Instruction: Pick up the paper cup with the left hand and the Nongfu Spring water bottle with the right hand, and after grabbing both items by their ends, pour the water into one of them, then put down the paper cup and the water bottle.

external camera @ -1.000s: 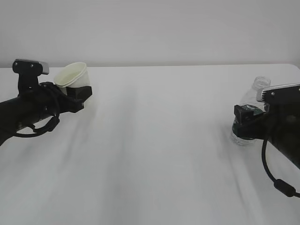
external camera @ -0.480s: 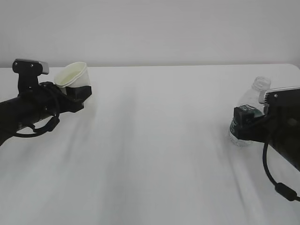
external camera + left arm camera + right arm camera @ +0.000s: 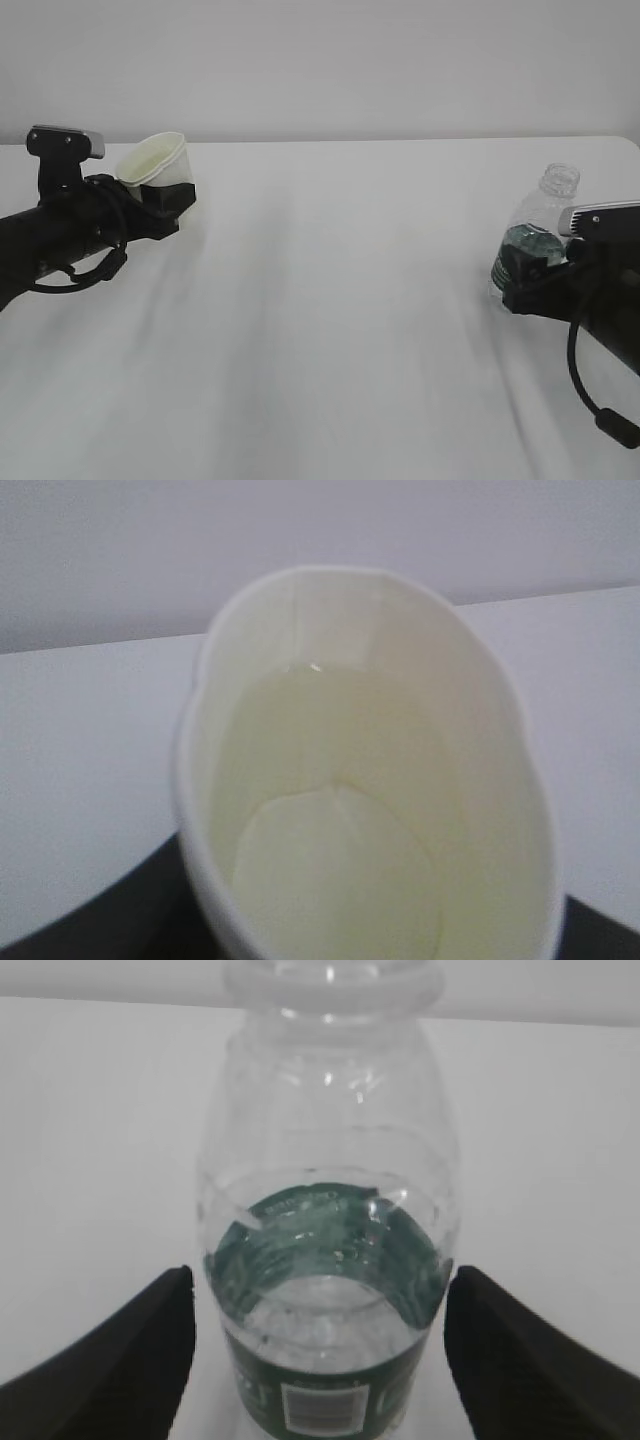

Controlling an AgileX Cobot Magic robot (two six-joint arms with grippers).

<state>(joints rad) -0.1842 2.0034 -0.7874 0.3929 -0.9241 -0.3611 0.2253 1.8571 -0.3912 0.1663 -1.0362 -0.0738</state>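
1. Exterior: left end effector (image 3: 168,196) holds the cup (image 3: 157,165) low on its body, above the far-left part of the white tabletop (image 3: 330,300). Cup is tilted, mouth facing up and toward the camera, cream inside showing. A grey plate (image 3: 66,141) sits on top of the left arm.
2. Exterior: bottle (image 3: 532,238) stands upright on the tabletop at far right, uncapped, green label band low on it. Right end effector (image 3: 528,275) is at label height; the near finger overlaps the bottle's base from the front. Cannot tell contact from this view.
3. Left wrist: cup (image 3: 365,770) fills the frame, rim squeezed to an oval. Water (image 3: 340,780) sits in it with a visible surface line. Black finger edges (image 3: 110,920) show on both sides at the bottom, tight against the cup wall. Closed on the cup.
4. Right wrist: bottle (image 3: 335,1210) centred between two black fingers (image 3: 120,1345), a clear gap of tabletop visible on each side. Jaws wide, not touching the bottle. Water (image 3: 325,1310) level is inside the label band.
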